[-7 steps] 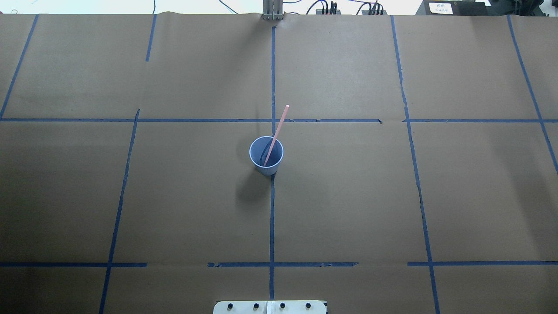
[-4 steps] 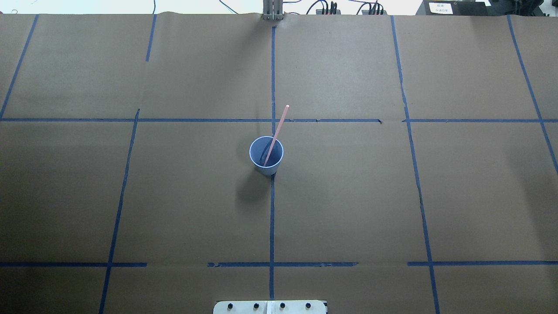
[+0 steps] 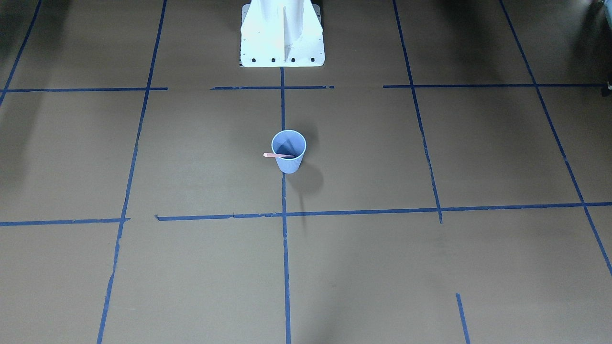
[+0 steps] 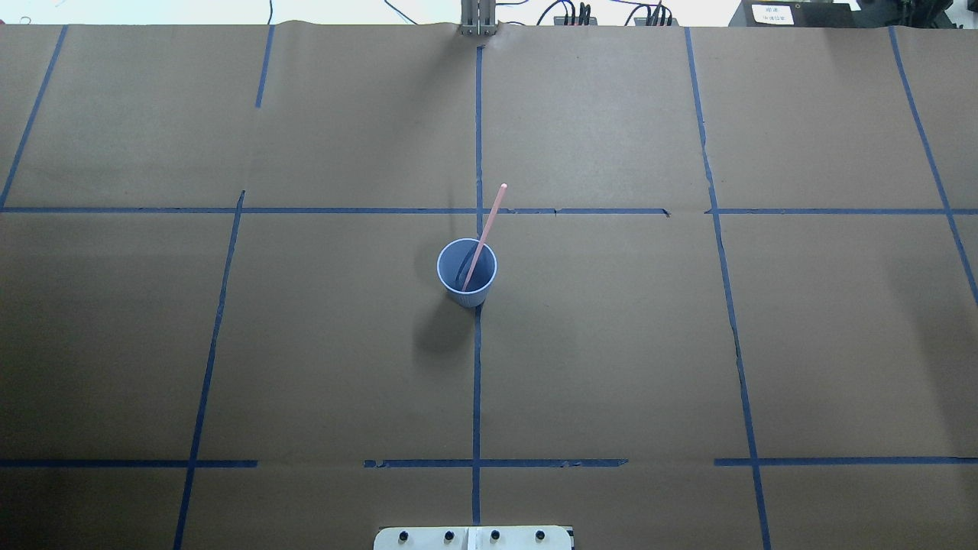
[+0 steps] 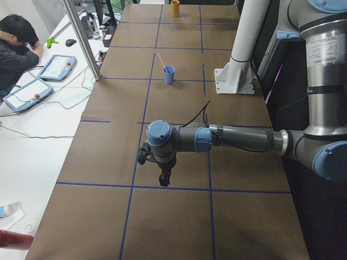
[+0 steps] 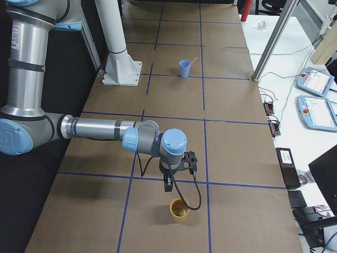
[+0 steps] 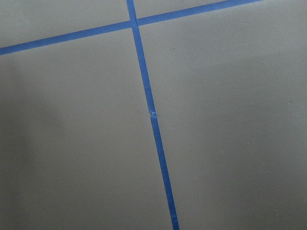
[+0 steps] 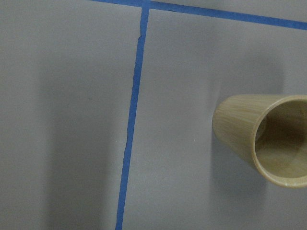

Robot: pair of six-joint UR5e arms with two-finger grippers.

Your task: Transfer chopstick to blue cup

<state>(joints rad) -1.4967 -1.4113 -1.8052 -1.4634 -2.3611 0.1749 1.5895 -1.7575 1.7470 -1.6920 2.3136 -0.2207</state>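
The blue cup [image 4: 469, 296] stands upright at the table's centre, on a blue tape line. It also shows in the front view [image 3: 289, 162] and both side views [image 5: 169, 75] [image 6: 184, 68]. The pale pink chopstick [image 4: 489, 218] stands in it, leaning on the rim, its upper end sticking out [image 3: 272, 155] [image 5: 160, 58] [image 6: 192, 61]. My left gripper [image 5: 164, 179] hangs over bare table far from the cup. My right gripper [image 6: 168, 185] hangs near a tan cup. Both show only in side views, so I cannot tell whether they are open or shut.
A tan wooden cup [image 6: 179, 210] stands at the table's right end, just beside my right gripper; the right wrist view [image 8: 259, 139] shows it too. The white robot base [image 3: 282, 38] is at the near edge. An operator [image 5: 16, 49] sits beyond the far edge.
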